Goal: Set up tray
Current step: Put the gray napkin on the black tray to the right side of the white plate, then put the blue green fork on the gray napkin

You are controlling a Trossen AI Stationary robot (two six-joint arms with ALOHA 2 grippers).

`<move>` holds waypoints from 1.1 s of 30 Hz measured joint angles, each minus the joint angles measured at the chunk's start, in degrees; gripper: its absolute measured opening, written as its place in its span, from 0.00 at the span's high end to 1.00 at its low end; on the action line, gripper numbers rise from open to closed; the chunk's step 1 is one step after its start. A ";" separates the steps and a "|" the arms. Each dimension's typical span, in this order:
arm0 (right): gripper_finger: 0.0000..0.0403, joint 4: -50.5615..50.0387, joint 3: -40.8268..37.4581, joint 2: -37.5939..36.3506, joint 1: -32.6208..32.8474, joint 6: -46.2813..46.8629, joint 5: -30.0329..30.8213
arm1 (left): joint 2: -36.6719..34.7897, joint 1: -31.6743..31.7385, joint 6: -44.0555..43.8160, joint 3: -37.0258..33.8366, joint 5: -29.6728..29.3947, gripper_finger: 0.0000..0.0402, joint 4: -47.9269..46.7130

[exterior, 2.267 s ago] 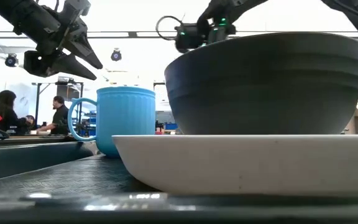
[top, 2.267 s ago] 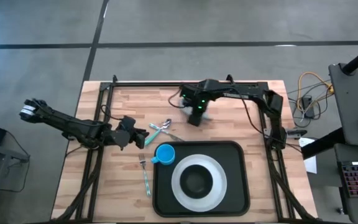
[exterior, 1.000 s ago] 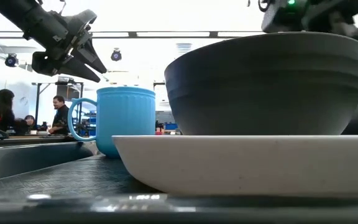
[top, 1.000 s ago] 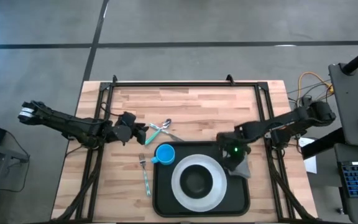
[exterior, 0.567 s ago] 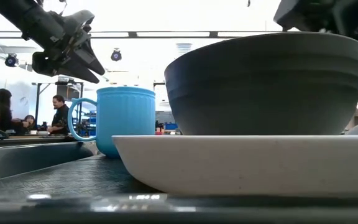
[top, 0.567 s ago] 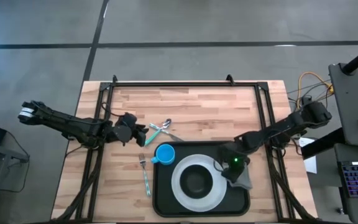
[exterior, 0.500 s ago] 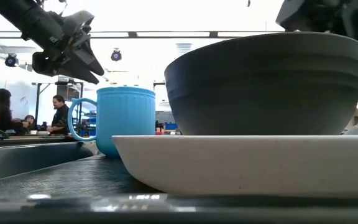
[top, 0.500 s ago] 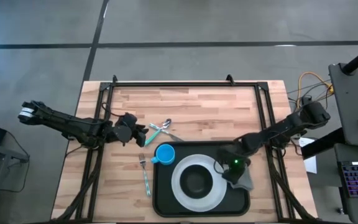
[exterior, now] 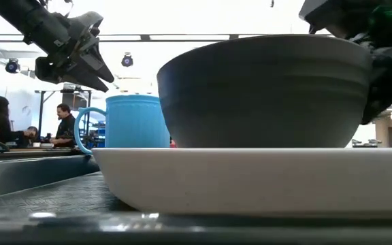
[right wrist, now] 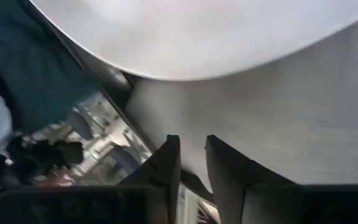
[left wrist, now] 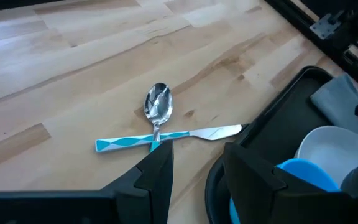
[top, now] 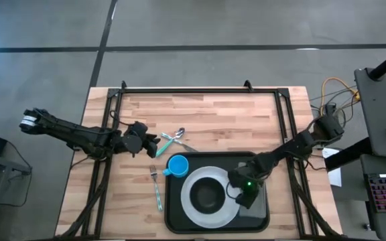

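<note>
The black tray (top: 261,219) lies at the table's near middle. On it stand a white plate (top: 190,204) with a dark bowl (top: 208,194) in it and a blue mug (top: 177,165). My right gripper (top: 240,195) is low over the tray, right of the plate, opening over the grey napkin (right wrist: 278,112). The plate's rim (right wrist: 197,31) lies just past its fingers. My left gripper (top: 156,144) hovers open above the wood left of the tray, near a spoon (left wrist: 157,106) and a knife (left wrist: 179,135). My right gripper has its two fingers parted over the grey napkin (right wrist: 192,163), coming in low and slanting from the table's right. The napkin lies spread on the tray floor beside the plate's right rim. Whether the fingers touch the plate I cannot tell.
A fork (top: 156,187) lies on the wood left of the tray. The spoon and knife lie crossed at the tray's far left corner. The far half of the table is bare wood (top: 200,110). People sit in the room beyond the table (exterior: 63,122).
My right gripper has come down and toward the table's near right with the napkin, onto the tray's right part. In the last half second the plate with the bowl has slid a little toward the table's left, nearer the mug.
</note>
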 joint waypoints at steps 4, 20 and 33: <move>0.75 -0.19 0.21 1.84 2.47 -0.76 0.25 | 0.00 0.00 -2.77 0.52 0.01 0.70 0.27; 0.57 -10.23 0.18 -10.39 5.77 -2.01 32.23 | 1.36 1.95 -3.64 3.08 12.19 0.70 -6.02; 0.57 -21.44 -2.14 -20.07 -1.77 -4.60 34.58 | 15.46 9.32 -3.79 3.24 21.17 0.55 -6.01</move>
